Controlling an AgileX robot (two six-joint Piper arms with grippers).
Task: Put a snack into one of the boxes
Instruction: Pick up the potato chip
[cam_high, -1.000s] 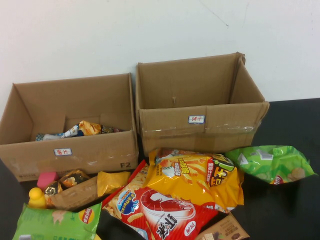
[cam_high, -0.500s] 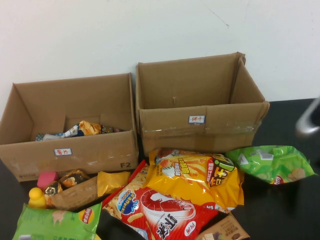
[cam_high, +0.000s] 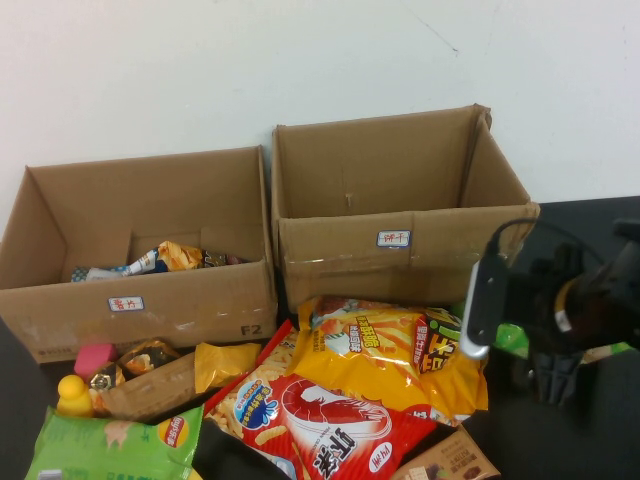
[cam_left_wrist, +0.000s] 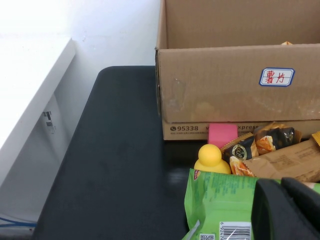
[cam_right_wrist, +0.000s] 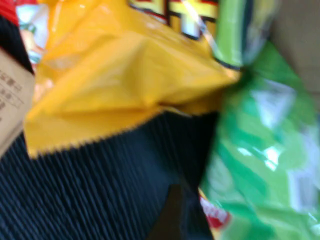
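Observation:
Two open cardboard boxes stand at the back: the left box (cam_high: 190, 300) holds a few snacks, and the right box (cam_high: 440, 262) shows nothing inside from here. My right gripper (cam_high: 555, 388) hangs over the green chips bag (cam_high: 506, 340) at the right and hides most of it. In the right wrist view one dark finger (cam_right_wrist: 170, 215) sits beside the green bag (cam_right_wrist: 260, 150), with the jaws apart and empty. My left gripper (cam_left_wrist: 287, 210) is out of the high view. It is shut and empty above another green bag (cam_left_wrist: 220, 200) at the front left.
A yellow chips bag (cam_high: 390, 350), a red shrimp-chips bag (cam_high: 320, 420), a brown packet (cam_high: 450, 462), a yellow duck (cam_high: 72, 392), a pink block (cam_high: 93, 357) and small wrapped snacks (cam_high: 150, 375) crowd the black table (cam_high: 600, 445) in front of the boxes.
My right arm has come in from the right edge and now hangs over the green chips bag. The snacks and boxes have not moved.

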